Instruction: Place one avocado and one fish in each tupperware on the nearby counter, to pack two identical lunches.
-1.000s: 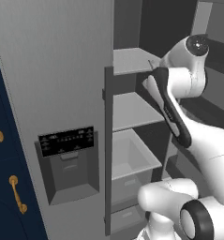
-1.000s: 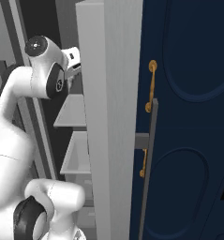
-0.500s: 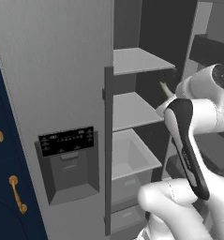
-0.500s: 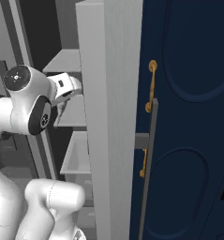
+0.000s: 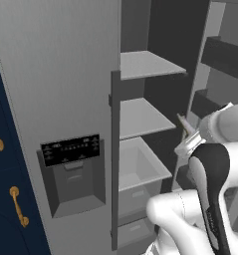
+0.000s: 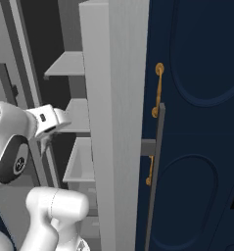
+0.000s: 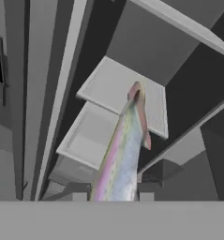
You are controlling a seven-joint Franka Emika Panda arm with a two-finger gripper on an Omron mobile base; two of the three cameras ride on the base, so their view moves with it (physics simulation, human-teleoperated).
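My gripper [image 7: 114,196] is shut on the fish [image 7: 124,149], a slender pale olive fish with a pinkish sheen that runs lengthwise away from the hand. In the left base view the fish [image 5: 182,122] sticks up and left out of the gripper [image 5: 188,139], in front of the open fridge's middle shelf [image 5: 140,117]. From the right base view the hand [image 6: 51,120] hovers beside the shelves, left of the fridge wall. The avocado, the tupperware and the counter are out of view.
The fridge stands open with two white shelves [image 5: 146,64] and a white drawer [image 5: 140,168] below. Its door edge [image 5: 115,159] and dispenser panel [image 5: 71,148] lie to the left. Navy cabinet doors with gold handles [image 6: 158,88] flank the fridge.
The arm has swung down and back from the upper shelf level to the middle shelf's height, carrying the fish out toward the fridge's right side. The gripper has stayed shut.
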